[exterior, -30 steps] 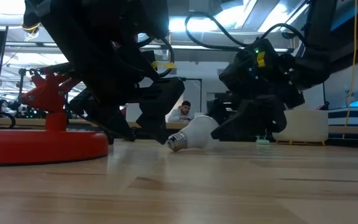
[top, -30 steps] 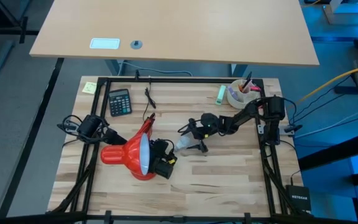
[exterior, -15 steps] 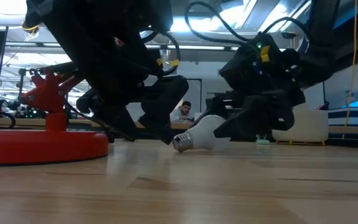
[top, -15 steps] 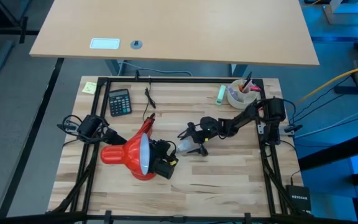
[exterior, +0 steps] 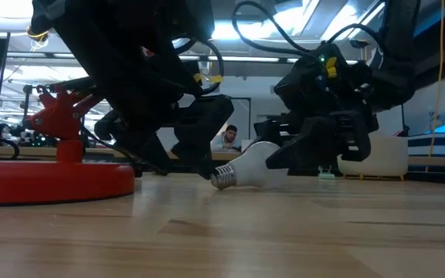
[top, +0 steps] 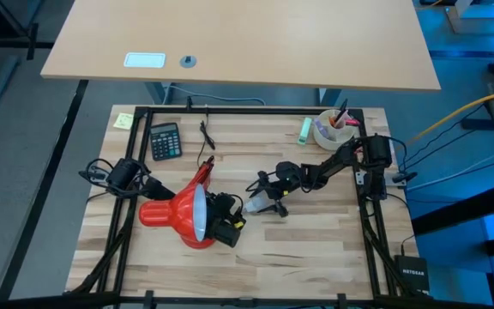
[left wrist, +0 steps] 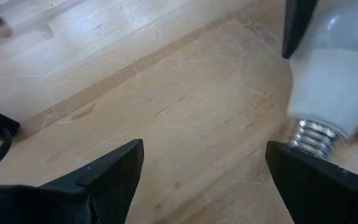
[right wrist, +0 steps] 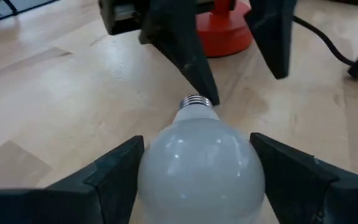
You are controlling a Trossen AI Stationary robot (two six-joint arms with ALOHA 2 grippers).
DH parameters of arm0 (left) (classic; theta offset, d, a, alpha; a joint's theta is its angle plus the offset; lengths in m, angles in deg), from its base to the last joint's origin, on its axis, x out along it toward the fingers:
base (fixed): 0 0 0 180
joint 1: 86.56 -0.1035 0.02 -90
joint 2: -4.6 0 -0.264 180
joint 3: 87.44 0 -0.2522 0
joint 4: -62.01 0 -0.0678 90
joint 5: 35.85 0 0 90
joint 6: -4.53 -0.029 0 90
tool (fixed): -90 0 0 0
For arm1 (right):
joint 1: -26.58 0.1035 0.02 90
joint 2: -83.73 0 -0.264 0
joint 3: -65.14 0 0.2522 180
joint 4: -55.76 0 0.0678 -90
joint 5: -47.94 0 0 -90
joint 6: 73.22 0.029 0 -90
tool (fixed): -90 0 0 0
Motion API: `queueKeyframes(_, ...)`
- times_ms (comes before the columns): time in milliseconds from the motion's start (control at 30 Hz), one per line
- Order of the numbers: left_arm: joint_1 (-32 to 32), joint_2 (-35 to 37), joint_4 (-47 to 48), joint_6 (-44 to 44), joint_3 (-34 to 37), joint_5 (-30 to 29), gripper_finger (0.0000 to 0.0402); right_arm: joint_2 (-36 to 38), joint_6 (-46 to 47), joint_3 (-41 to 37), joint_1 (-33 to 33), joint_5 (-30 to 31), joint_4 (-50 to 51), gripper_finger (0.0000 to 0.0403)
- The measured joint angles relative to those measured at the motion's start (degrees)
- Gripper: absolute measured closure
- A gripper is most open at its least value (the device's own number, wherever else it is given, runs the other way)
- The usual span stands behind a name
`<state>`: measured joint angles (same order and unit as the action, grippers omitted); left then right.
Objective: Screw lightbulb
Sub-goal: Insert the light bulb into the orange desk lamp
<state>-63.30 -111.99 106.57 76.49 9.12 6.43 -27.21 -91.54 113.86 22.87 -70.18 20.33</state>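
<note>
The white lightbulb (right wrist: 201, 162) lies on its side on the wooden table near the middle (top: 254, 203), its silvery screw base (exterior: 222, 177) pointing toward the red desk lamp (top: 187, 215). My right gripper (top: 266, 204) is part open around the bulb's globe. My left gripper (left wrist: 204, 180) is open and empty, low over the table beside the lamp's shade. The bulb's screw base (left wrist: 312, 137) lies just beyond its fingertips. My right gripper has the bulb's round glass globe (right wrist: 151, 165) between its two fingers. The fingers come nearly level from the table's right and lie along the bulb. The bulb lies tilted, screw base low and pointing away from the gripper; whether it is clear of the table, I cannot tell.
A black calculator (top: 165, 140) lies at the far left. A white cup with pens (top: 333, 129) and a green item (top: 304, 129) stand at the far right. Cables run at the left edge (top: 110, 176). Bare wood lies along the near edge (top: 298, 257).
My right gripper has closed a little around the bulb's globe. The bulb has shifted a little on the table, its screw base still pointing at my left gripper.
</note>
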Motion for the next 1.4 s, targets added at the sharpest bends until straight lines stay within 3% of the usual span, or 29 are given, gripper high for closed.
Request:
queueKeyframes(300, 0.02, 0.00, 0.63, 0.09, 0.05, 0.00, 0.0073, -5.74, 5.07, -0.04, -0.05, -1.93, -10.55, 0.0108)
queueKeyframes(1400, 0.00, -0.02, 0.03, -0.38, 0.01, 0.11, 0.0073, -7.09, 6.57, 0.83, -0.07, -6.82, -6.34, 0.0077)
